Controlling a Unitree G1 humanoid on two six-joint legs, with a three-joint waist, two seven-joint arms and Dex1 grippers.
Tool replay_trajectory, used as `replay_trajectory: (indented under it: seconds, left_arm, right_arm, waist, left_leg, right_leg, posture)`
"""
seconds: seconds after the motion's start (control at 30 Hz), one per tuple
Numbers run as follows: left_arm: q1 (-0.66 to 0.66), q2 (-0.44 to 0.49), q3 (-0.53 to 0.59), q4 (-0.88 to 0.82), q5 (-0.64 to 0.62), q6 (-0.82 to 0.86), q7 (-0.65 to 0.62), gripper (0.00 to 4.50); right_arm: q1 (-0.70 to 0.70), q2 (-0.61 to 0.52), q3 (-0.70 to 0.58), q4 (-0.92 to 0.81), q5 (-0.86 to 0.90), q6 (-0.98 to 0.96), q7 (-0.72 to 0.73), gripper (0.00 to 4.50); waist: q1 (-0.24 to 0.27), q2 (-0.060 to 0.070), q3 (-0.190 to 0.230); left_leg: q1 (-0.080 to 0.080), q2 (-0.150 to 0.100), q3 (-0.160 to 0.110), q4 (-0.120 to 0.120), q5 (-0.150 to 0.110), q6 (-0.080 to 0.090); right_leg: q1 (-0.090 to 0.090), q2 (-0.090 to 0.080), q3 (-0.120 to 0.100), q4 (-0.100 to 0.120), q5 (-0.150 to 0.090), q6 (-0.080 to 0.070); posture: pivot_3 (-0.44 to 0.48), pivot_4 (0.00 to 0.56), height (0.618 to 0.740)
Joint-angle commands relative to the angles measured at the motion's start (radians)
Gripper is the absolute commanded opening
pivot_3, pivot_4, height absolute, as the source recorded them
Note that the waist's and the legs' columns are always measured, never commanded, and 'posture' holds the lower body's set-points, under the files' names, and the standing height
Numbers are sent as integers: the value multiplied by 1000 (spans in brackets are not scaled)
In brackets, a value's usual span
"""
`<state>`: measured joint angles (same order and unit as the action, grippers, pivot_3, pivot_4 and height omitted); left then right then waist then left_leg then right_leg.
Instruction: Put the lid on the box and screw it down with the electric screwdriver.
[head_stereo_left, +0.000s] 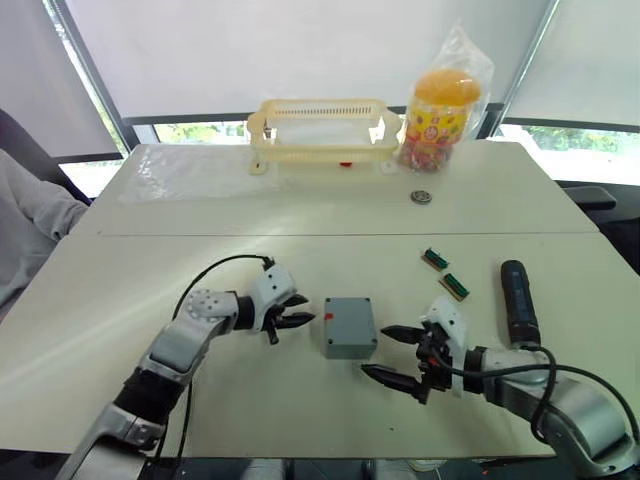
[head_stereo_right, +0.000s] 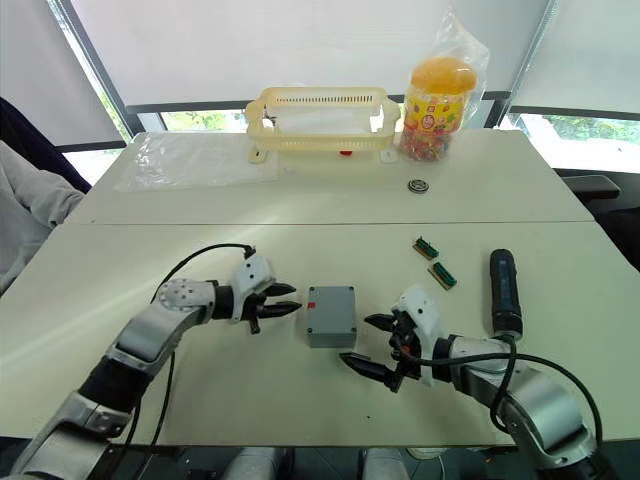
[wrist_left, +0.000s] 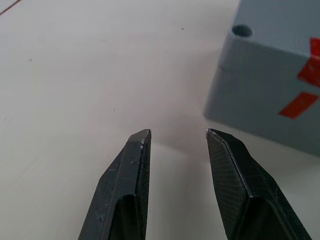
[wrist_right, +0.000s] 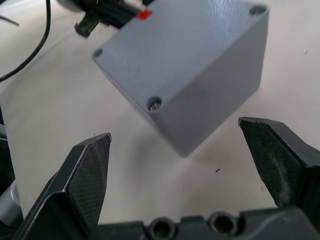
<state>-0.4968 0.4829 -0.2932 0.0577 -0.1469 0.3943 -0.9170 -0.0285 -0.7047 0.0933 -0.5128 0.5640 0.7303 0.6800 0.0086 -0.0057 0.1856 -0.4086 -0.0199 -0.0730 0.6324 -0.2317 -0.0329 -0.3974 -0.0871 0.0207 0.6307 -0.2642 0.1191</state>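
Both grippers flanked the box (head_stereo_left: 350, 327) with its lid on, right gripper (head_stereo_left: 392, 354) spread wide, left gripper (head_stereo_left: 297, 312) narrowly parted, neither touching it.

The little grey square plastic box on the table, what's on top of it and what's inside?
The grey square plastic box wears its flat grey lid, with screw holes at the corners. Nothing else sits on top. A red mark shows on its side. The inside is covered by the lid, so it cannot be seen.

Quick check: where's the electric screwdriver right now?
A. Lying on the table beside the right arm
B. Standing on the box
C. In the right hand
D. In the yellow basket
A: the electric screwdriver lies flat on the table alongside the right arm; the right hand is open and empty.
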Motion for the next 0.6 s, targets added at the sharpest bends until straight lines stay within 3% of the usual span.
replay_trajectory:
  seconds: [0.03, 0.23, 0.47, 0.6]
  left_arm:
    - [-37, -17, -15, 38, 25, -49, -15, 1752]
    - [-94, -67, -51, 153, 73, -118, -31, 1752]
    - [-227, -195, -35, 386, 111, -174, 29, 1752]
    - [-256, -200, -26, 477, 141, -235, 42, 1752]
  right_arm:
    - [-23, 14, 18, -20, 0, 13, 5, 4466]
    - [-40, 45, 55, -38, 13, 65, -6, 4466]
    - [-91, 126, 110, -81, 25, 139, -45, 4466]
    - [-93, 88, 96, -114, -2, 159, -52, 4466]
  waist:
    - [-2, 0, 0]
    - [1, 0, 0]
    - [2, 0, 0]
    - [1, 0, 0]
  left_leg:
    - [0, 0, 0, 0, 0, 0]
    - [0, 0, 0, 0, 0, 0]
    - [0, 0, -2, 2, 0, 0]
    - [0, 0, -2, 2, 0, 0]
  right_leg:
    - [0, 0, 0, 0, 0, 0]
    - [0, 0, 0, 0, 0, 0]
    - [2, 0, -2, 0, 0, 1]
    - [1, 0, -2, 1, 1, 2]
  posture:
    - [0, 150, 740]
    - [0, 150, 740]
    - [0, 150, 740]
    - [0, 150, 740]
